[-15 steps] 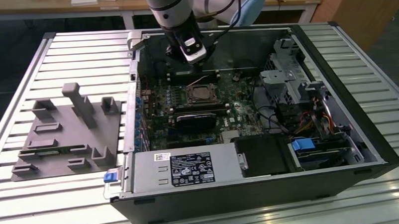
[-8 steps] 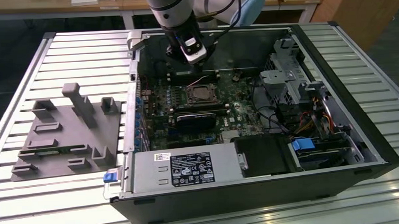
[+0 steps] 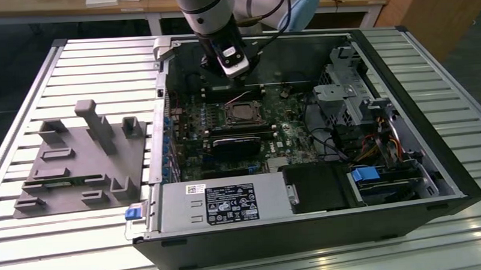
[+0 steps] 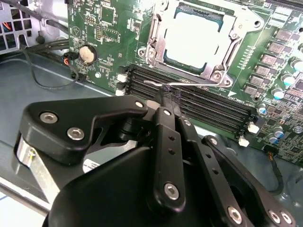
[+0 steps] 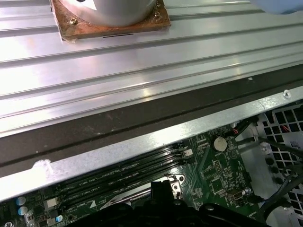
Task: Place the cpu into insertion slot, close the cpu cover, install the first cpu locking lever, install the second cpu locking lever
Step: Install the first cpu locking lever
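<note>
Table of ribbed silver aluminium slats (image 3: 86, 62) under everything. On it, a black metal computer case (image 3: 445, 164) lies open. At the exterior view's left sits a grey moulded fixture tray (image 3: 73, 159). Green circuit board (image 4: 104, 28) lines the case floor. My black gripper (image 4: 166, 97) hangs low over the board, jaws closed on nothing, tips together above the long black memory slots (image 4: 208, 109). Just beyond them is the square silver-rimmed insertion slot (image 3: 241, 113). The thin silvery cpu cover (image 4: 154, 38) lies flat on it. The pale silver-grey square cpu (image 4: 196, 38) is seated inside, showing through the window. A thin silver wire locking lever (image 4: 194, 83) runs along the socket edge nearest my tips; I cannot tell whether I touch it. Round silver coin cell (image 4: 86, 53) elsewhere on the board.
</note>
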